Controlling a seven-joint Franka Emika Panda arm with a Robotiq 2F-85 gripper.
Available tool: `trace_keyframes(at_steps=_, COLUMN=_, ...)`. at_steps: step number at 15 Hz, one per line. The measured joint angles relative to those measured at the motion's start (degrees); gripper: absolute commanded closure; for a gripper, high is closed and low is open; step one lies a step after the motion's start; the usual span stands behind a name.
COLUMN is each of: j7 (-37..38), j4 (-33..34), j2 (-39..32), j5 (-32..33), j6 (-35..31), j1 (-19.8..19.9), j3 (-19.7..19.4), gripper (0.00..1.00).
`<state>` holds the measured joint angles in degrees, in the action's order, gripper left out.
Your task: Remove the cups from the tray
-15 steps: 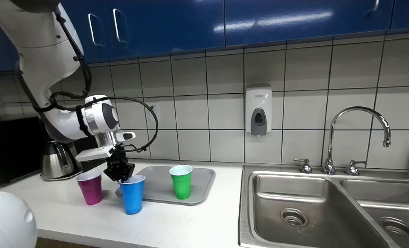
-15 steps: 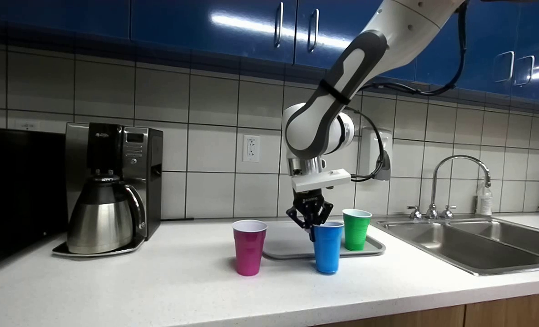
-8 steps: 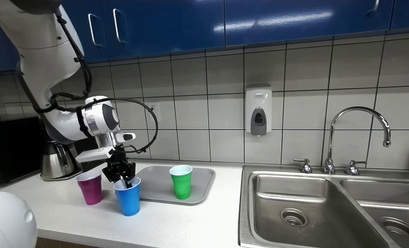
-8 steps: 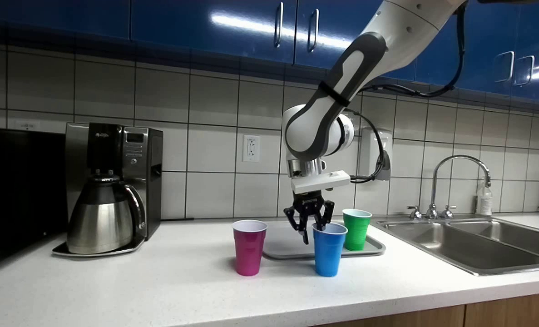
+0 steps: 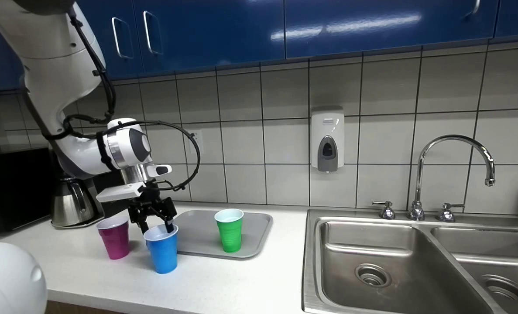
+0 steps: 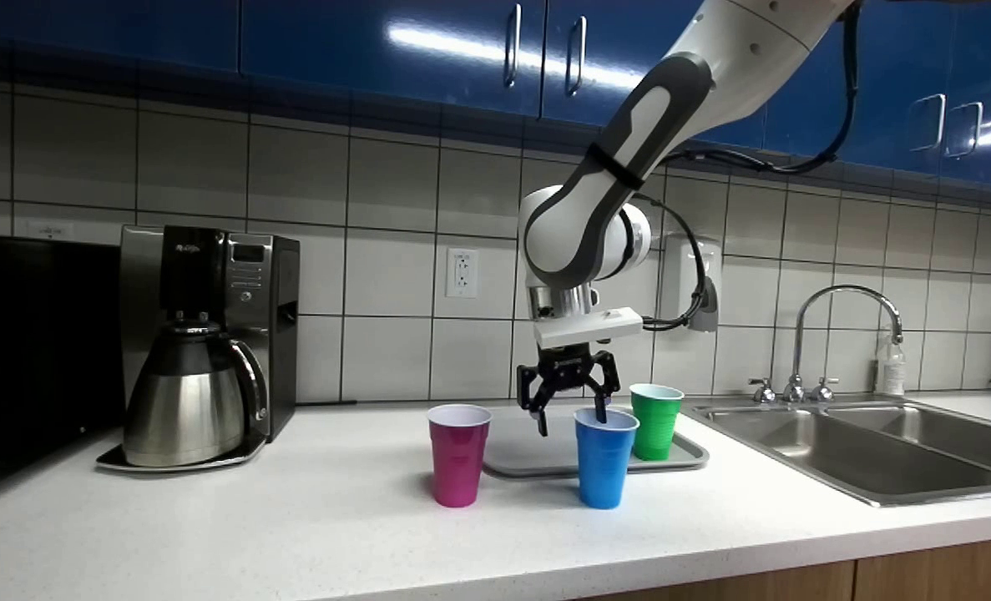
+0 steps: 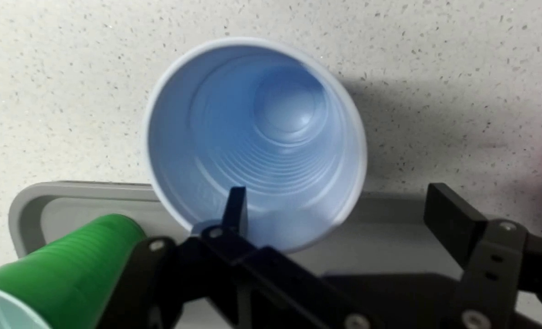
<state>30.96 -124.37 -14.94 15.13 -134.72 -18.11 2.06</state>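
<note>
The blue cup [image 6: 604, 463] stands upright on the counter just in front of the light grey tray [image 5: 197, 226]. My gripper [image 7: 338, 196] is open above the tray's near edge. One of its fingers [image 7: 236, 208] reaches over the mouth of the blue cup, and the opposite finger stands outside it, toward the magenta side. In both exterior views that fingertip dips at the blue cup's rim, with no grip on the wall. The magenta cup [image 6: 457, 459] is upright on the counter. On the tray stands the green cup [image 5: 230, 231].
A coffee maker with a steel pot [image 6: 186, 401] is on the counter by the magenta cup's side. Beyond the tray's opposite end lies the double steel sink [image 5: 372, 248] with a tall faucet [image 5: 451, 139]. Blue cabinets [image 6: 395, 50] hang above the counter.
The jaws have spread from closed on the blue cup's rim to wide apart, letting it go. The blue cup has shifted slightly and settled. The gripper has risen a little.
</note>
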Motion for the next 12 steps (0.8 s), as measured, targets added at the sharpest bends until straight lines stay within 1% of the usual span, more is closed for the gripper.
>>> trace_keyframes(at_steps=12, j7=0.0, j4=0.12, j2=4.66, j5=0.0, j6=0.1, j1=1.04, j3=-0.01, gripper=0.0)
